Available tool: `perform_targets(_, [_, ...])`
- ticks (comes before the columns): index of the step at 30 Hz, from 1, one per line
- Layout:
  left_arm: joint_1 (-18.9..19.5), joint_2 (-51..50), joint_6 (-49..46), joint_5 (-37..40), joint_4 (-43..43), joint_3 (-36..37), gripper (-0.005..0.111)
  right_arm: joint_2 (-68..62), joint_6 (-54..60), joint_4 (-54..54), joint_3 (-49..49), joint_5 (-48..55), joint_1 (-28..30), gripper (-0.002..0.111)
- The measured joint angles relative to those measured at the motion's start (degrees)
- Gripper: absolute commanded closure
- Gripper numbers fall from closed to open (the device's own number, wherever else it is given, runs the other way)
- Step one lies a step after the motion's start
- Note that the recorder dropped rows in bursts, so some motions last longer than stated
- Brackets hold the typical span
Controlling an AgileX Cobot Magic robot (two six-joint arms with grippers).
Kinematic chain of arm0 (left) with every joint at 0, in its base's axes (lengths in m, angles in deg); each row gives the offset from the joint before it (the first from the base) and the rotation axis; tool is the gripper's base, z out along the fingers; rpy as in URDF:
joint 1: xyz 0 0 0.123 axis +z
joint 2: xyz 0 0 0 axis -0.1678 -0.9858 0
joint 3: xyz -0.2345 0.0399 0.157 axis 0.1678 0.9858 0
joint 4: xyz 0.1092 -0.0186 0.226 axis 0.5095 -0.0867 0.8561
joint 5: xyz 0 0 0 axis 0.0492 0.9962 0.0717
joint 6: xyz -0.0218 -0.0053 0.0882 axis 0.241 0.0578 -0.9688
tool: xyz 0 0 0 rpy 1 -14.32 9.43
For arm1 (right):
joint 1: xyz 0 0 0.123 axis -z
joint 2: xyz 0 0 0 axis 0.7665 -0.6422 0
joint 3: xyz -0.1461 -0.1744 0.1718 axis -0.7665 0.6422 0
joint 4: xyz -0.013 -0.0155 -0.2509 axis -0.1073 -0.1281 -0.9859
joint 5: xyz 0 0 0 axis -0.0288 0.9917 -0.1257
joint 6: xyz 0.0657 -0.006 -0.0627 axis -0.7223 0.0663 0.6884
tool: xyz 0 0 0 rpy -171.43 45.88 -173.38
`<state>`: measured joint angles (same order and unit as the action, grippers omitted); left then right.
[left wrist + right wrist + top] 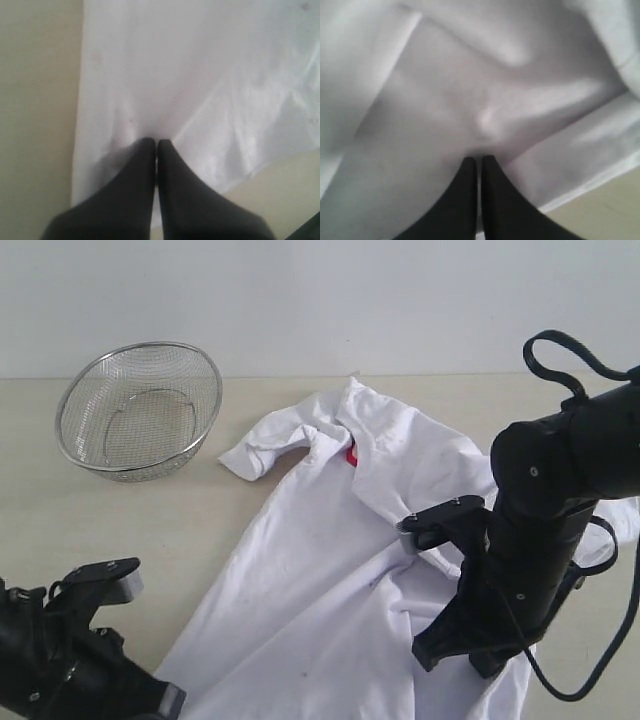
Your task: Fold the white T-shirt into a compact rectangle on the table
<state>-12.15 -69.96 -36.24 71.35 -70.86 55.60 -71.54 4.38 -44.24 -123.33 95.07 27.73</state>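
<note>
The white T-shirt (330,570) lies crumpled and spread on the table (90,525), with its collar and a red spot (352,454) towards the far side. My left gripper (156,142) is shut on the shirt's cloth (200,85) close to a hem edge. The left arm (70,660) sits at the near left, by the shirt's lower corner. My right gripper (480,159) is shut on a puckered fold of the shirt (485,117). The right arm (530,540) stands over the shirt's right side. The chest lettering is hidden.
A round wire-mesh metal basket (140,410) stands tilted at the far left of the table, apart from the shirt. Bare tabletop shows between the basket and the left arm. A black cable (565,360) loops above the right arm.
</note>
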Motion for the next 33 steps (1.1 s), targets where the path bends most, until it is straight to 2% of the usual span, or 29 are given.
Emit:
perform_targets(10, [0.00,4.33,0.00,-0.67,-1.58,5.16,0.102,0.00,-7.23,-9.83,0.00,7.26,0.24,0.109])
perform_targets(17, [0.00,4.91,-0.79,-1.03,-1.20,5.54,0.102,0.11,-8.93,-12.09,0.00,11.58,7.46,0.109])
perform_targets(20, [0.00,5.78,-4.60,-1.03,-1.49,5.30,0.102,2.49,-5.59,-10.56,0.00,8.72,7.62,0.109])
perform_targets(26, [0.00,10.99,-6.82,-3.82,-2.69,0.38,0.102,11.89,-2.63,-6.33,0.02,-2.51,2.68,0.107])
perform_targets(27, [0.00,11.95,-6.94,-3.91,-2.80,-1.10,0.102,12.83,-2.63,-6.13,0.02,-4.09,2.10,0.105])
perform_targets(30, [0.00,12.72,-7.07,-3.91,-3.06,-4.76,0.102,13.56,0.41,-5.10,-0.24,-7.97,1.28,0.086])
perform_targets(31, [0.00,12.72,-7.07,-3.91,-3.06,-5.92,0.102,13.40,1.20,-4.54,-0.59,-8.82,1.28,0.074])
perform_targets(33, [0.00,11.91,-7.07,-3.91,-3.06,-8.98,0.102,12.32,2.25,-3.99,-1.79,-10.81,1.24,0.057])
